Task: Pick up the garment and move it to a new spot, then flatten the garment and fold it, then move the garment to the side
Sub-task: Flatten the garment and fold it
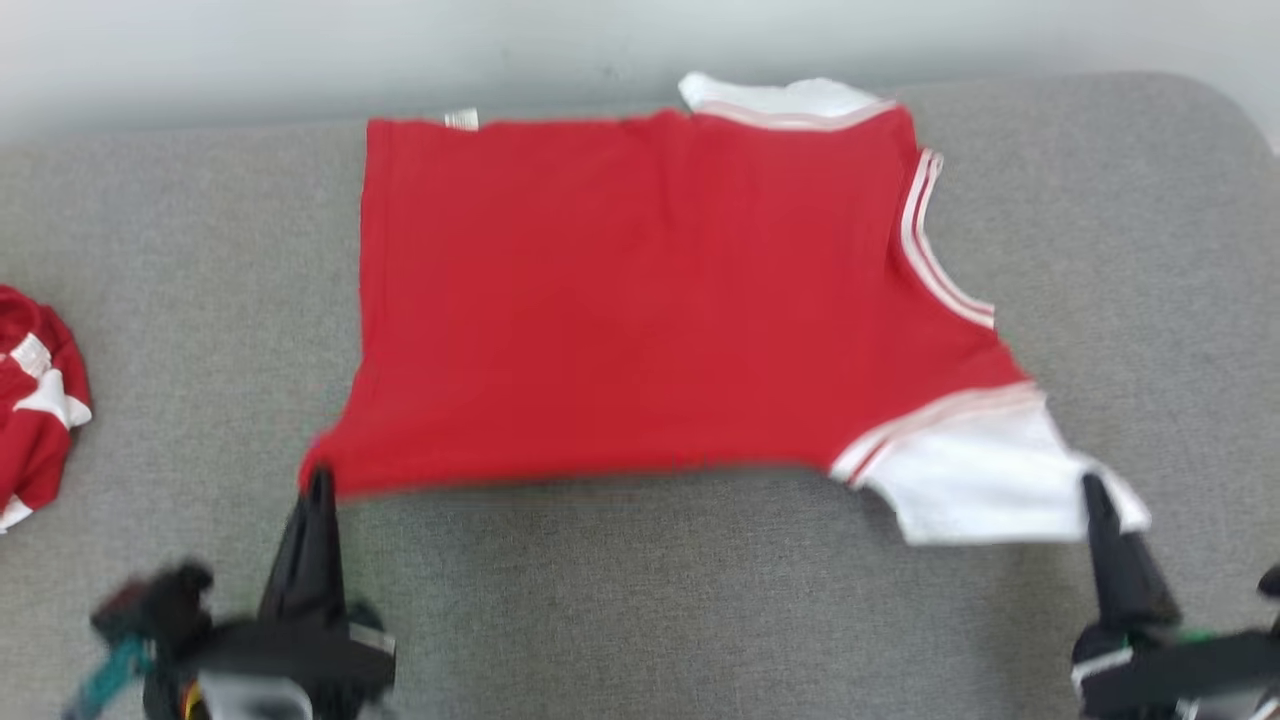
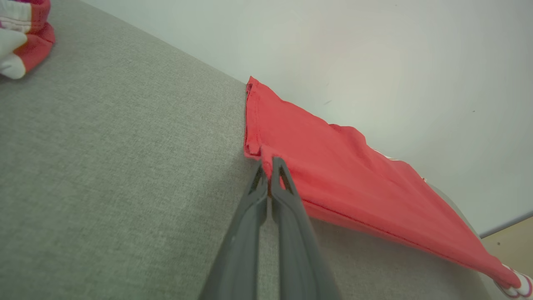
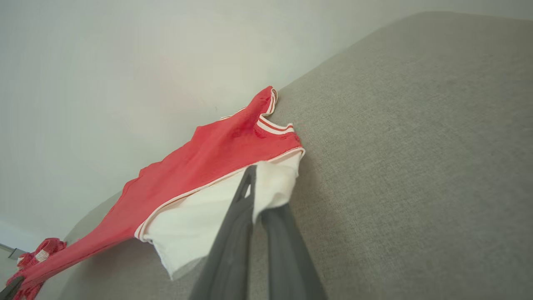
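Observation:
The garment (image 1: 640, 300) is a red shirt with white sleeves and striped trim, spread across the grey cushion with its near edge lifted. My left gripper (image 1: 320, 480) is shut on its near left hem corner; the left wrist view shows the fingers (image 2: 268, 183) pinching the red garment (image 2: 354, 179). My right gripper (image 1: 1095, 490) is shut on the white sleeve at the near right. In the right wrist view the white cloth (image 3: 275, 187) drapes over the fingers (image 3: 245, 200), with the garment (image 3: 216, 162) stretched away to the left.
A second red and white bundled garment (image 1: 35, 400) lies at the left edge of the grey cushion (image 1: 1150, 250). A pale wall (image 1: 300, 50) runs along the far side of the cushion. Bare grey fabric lies to the right and near side.

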